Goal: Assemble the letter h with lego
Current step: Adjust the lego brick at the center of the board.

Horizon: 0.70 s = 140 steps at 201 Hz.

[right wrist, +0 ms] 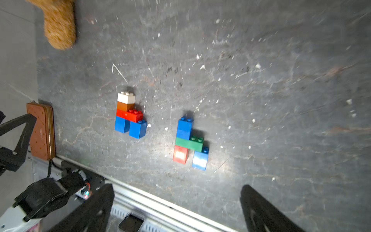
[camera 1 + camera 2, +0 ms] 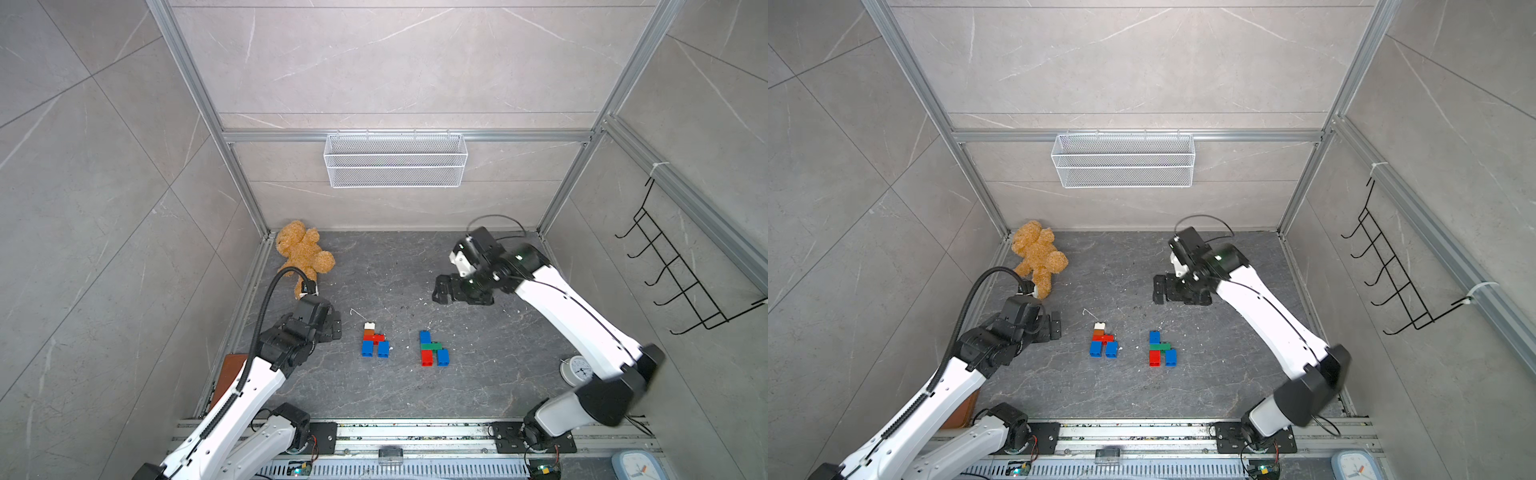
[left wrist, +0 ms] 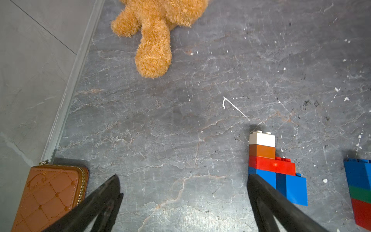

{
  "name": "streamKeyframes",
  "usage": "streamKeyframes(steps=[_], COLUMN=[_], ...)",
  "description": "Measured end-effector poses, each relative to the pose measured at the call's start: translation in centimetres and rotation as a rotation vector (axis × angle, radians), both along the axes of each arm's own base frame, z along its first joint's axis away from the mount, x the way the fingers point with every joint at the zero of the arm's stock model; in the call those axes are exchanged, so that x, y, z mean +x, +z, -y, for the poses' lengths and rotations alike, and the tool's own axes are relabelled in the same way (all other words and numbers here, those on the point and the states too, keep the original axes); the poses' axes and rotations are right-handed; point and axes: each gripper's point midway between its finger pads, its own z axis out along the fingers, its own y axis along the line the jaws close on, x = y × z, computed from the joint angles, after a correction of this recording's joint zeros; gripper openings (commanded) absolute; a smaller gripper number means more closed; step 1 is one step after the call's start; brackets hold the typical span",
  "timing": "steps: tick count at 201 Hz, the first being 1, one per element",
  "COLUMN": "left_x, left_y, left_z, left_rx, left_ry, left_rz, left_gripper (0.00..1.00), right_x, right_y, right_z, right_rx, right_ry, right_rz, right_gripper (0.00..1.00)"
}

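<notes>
Two joined lego pieces lie flat on the dark floor. One lego piece stacks a white, a brown and a long red brick over two blue ones. To its right, the other lego piece has a blue brick, a long green one, then a red and a blue. My left gripper stands open and empty just left of the first piece. My right gripper is open and empty, raised behind and right of the second piece.
A tan teddy bear lies at the back left corner. A brown wallet rests against the left wall. A round clock stands at the right under my right arm. On the walls hang a wire basket and a black hook rack.
</notes>
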Motion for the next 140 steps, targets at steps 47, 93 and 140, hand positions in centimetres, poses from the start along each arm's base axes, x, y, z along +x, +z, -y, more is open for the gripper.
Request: streamKeyframes(steps=[47,93,140], left_x=[0.0,1.3,3.2], left_y=[-0.1,-1.0,-3.3], left_z=[-0.9,-1.5,-3.4], left_rx=[-0.017,0.05,0.194], left_ry=[0.044,0.067,0.116], left_rz=[0.096,0.146,0.153], left_gripper=[1.0,1.0,1.0], right_x=[-1.7,0.5,4.2], right_y=[-3.8,-6.6,-5.8], right_z=[6.6,12.4,16.6], right_rx=[-0.137,-0.409,-0.572], right_ry=[-0.078,-0.234,-0.426], right_rz=[0.286,0.518,0.722], right_gripper=[1.0,1.0,1.0])
